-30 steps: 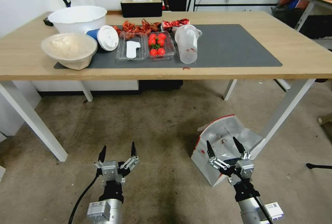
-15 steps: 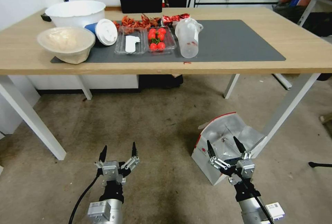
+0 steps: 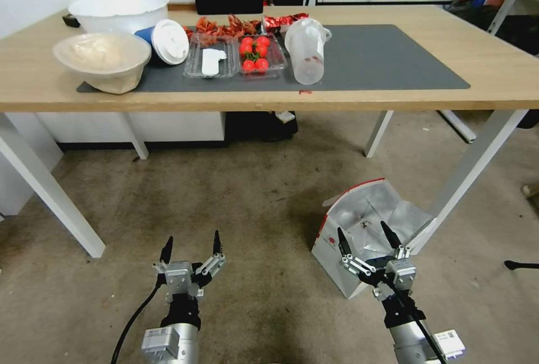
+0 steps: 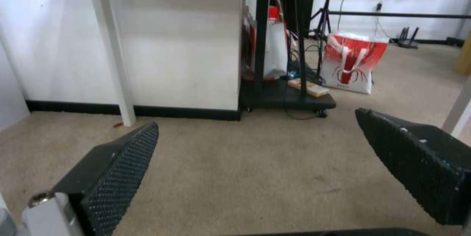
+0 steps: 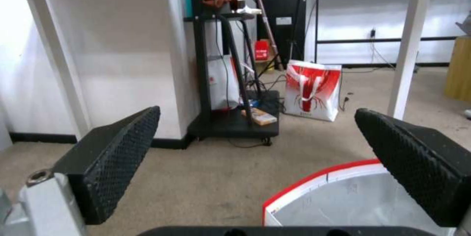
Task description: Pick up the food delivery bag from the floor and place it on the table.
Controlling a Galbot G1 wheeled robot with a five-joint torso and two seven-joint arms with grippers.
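**Bag on the floor, both grippers spread**

From the head view, we see the food delivery bag [image 3: 368, 223] standing open on the floor [image 3: 247, 201], just ahead of our right gripper [image 3: 365, 237], beside a white leg of the table [image 3: 505, 80]. That gripper's fingers are spread wide and grip nothing. Our left gripper [image 3: 190, 245] hangs well to the side of the bag over bare floor, fingers likewise apart and empty.

In the left wrist view, we see the two black ribbed pads [image 4: 123, 162] released, with floor between them.

In the right wrist view, the bag's red rim and foil lining [image 5: 338, 195] sit just below and ahead of the spread pads [image 5: 120, 147].
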